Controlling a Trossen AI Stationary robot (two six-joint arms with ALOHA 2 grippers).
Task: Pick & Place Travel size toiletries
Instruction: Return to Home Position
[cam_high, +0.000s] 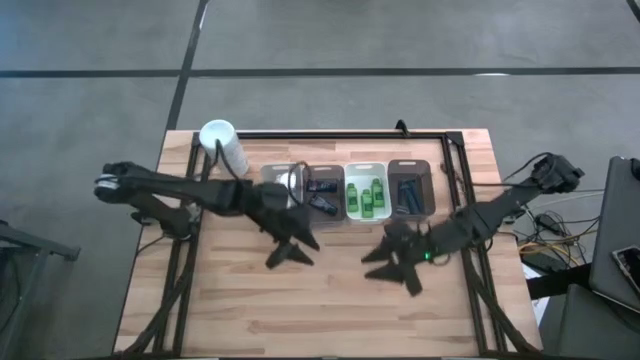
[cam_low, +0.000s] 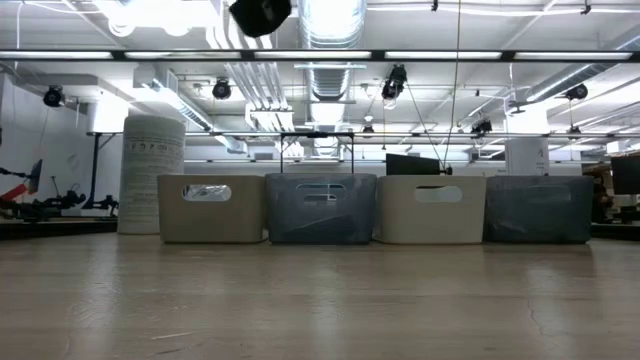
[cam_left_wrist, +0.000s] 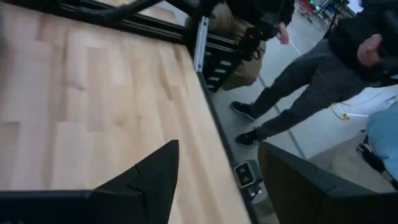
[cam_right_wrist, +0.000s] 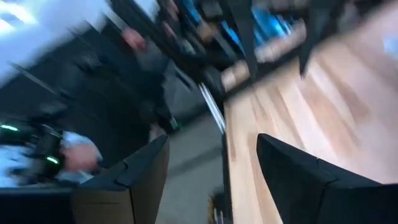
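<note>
The left hand (cam_high: 295, 252) and right hand (cam_high: 392, 270) are held spread and empty above the near worktop (cam_high: 330, 310). Toiletries (cam_high: 367, 196) lie in the far trays (cam_high: 408, 162). Arms should be drawn home smoothly, clear of the trays.

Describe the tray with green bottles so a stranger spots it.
On the wooden table, a row of four trays runs along the far edge beside the tall white cylinder. Counting from the cylinder, it is the third tray: pale-rimmed, the only one holding little green bottles.
</note>
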